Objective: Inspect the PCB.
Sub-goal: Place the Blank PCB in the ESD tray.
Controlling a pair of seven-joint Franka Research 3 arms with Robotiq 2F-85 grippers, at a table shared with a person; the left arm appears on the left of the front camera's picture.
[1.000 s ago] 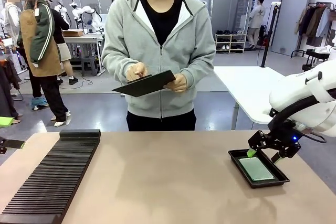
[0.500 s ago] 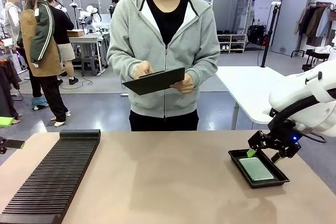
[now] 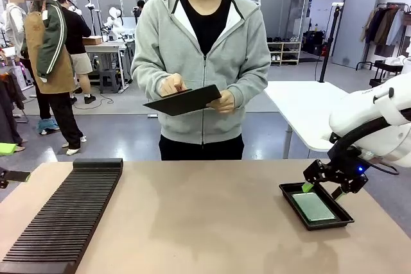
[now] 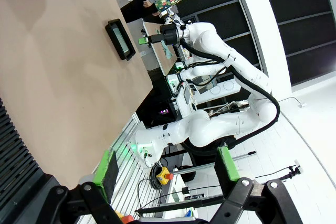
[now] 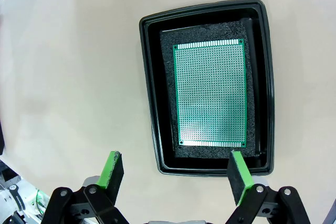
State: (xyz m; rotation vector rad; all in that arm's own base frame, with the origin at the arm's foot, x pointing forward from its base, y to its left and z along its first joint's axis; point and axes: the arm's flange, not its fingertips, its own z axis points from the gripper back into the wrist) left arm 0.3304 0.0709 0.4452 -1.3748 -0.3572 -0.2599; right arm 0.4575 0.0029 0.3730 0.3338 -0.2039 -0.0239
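The surface (image 3: pixel 205 216) is a plain tan top, smooth and matte. Two things lie directly on it. At its left side a long black ribbed rack (image 3: pixel 64 219) of many narrow slats runs from the near edge toward the far edge, ending in a raised block. At the right side, well apart from the rack, sits a shallow black rectangular tray (image 3: pixel 287 192), set at a slight angle to the surface's edges, lined with dark foam (image 5: pixel 168 82).
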